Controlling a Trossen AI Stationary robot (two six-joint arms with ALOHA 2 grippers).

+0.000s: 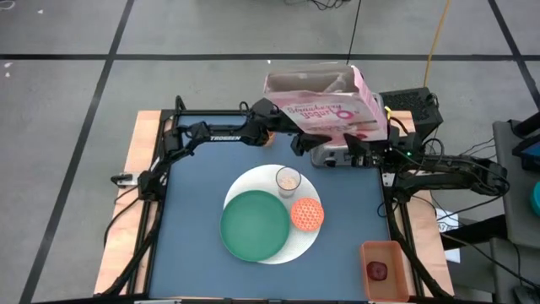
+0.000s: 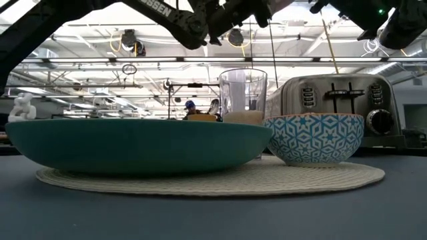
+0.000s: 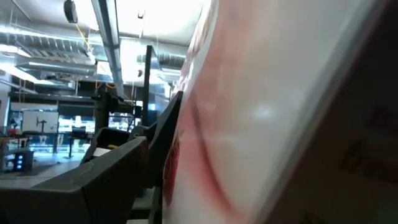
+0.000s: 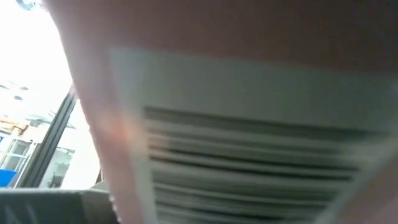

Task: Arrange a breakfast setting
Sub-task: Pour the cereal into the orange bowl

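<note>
High view shows two dark arms meeting at about 12 o'clock on the desk [image 1: 186,253], and both reach up to a pink cereal box [image 1: 325,105] held in the air. The left arm comes in from 9 o'clock, stretched out long. Its left pincer [image 1: 278,118] is spread wide against the box's left side. The right arm bends in from 3 o'clock. Its right pincer [image 1: 380,127] sits at the box's right end, and I cannot tell if it is squeezing or loose. The box is tipped, with its open top facing 12 o'clock.

Under the box stands a silver toaster [image 1: 333,154]. In the middle of the desk lies a big white round mat [image 1: 308,241]. On it sit a green plate [image 1: 255,225] at 9 o'clock, a small glass [image 1: 288,180] at 12 o'clock and an orange patterned bowl [image 1: 307,214] at 3 o'clock. The bowl is just beside the plate. Down at 5 o'clock, an orange tray [image 1: 390,283] holds a dark red fruit [image 1: 377,270].
</note>
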